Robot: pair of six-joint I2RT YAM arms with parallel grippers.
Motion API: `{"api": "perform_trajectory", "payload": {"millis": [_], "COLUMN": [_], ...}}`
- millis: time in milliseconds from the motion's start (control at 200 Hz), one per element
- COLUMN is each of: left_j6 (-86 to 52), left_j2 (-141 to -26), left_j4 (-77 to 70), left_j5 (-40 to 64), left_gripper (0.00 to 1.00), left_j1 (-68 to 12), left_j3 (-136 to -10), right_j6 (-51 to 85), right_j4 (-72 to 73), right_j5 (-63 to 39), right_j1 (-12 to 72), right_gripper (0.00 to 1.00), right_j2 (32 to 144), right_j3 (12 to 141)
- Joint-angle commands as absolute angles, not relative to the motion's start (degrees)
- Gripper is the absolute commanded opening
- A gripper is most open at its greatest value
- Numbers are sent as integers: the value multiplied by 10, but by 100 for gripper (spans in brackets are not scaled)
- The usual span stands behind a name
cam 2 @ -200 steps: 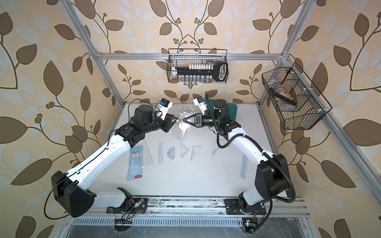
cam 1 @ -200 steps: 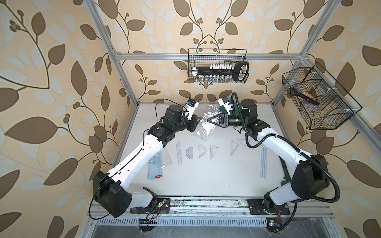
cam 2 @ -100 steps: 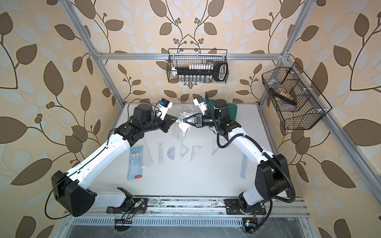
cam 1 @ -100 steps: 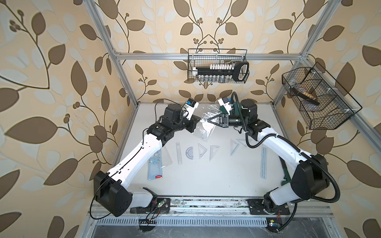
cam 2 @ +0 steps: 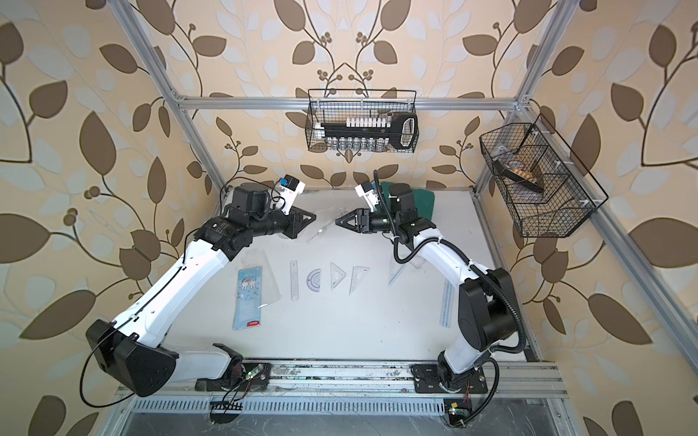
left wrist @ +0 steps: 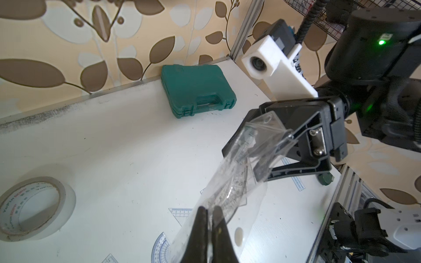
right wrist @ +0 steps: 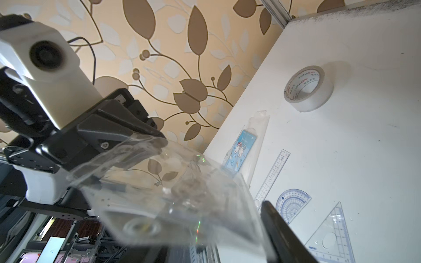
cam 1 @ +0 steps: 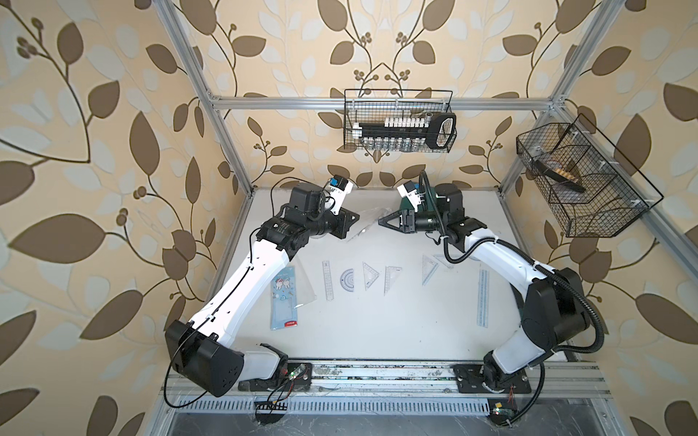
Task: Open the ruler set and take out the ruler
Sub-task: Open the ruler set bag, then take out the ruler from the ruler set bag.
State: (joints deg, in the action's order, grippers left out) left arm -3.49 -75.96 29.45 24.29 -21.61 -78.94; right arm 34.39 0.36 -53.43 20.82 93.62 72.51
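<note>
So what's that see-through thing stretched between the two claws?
A clear plastic pouch of rulers. The left gripper pinches one end; the other end sits in the open right gripper. The left wrist view shows it best.

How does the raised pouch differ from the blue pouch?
The raised pouch hangs in the air, pinched by the left gripper; the blue pouch lies flat on the table. The raised pouch shows no card; the blue pouch holds a blue card. Both are clear plastic.

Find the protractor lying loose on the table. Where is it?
In both top views the protractor lies flat near the middle of the table, between a short straight ruler on the robot's left and a set square on its right.
</note>
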Motion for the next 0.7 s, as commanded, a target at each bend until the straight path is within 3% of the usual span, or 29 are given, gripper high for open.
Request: {"api": "perform_trajectory", "payload": {"millis": [0, 225, 325, 410, 600, 695], "left_j6": [-81, -147, -171, -191, -214, -224], "left_j2": [-770, -788, -796, -801, -821, -842], "left_j4": [356, 396, 399, 390, 379, 371], "left_j5": [237, 170, 150, 132, 55, 25], "left_gripper": [0, 0, 0, 0, 0, 0], "left_j1": [-201, -190, -190, -195, -233, -255], "left_j3": [-822, -798, -793, -787, -784, -785], "right_j6": [291, 266, 278, 295, 340, 351], "right_j4": [-75, -137, -128, -110, -70, -71], "right_j5": [-486, -407, -402, -401, -389, -377], "right_j1": [208, 208, 214, 230, 288, 318], "right_gripper": [65, 65, 60, 51, 15, 3], "right_j2": [935, 902, 887, 879, 900, 930], "right_j3": [754, 732, 724, 723, 742, 765]}}
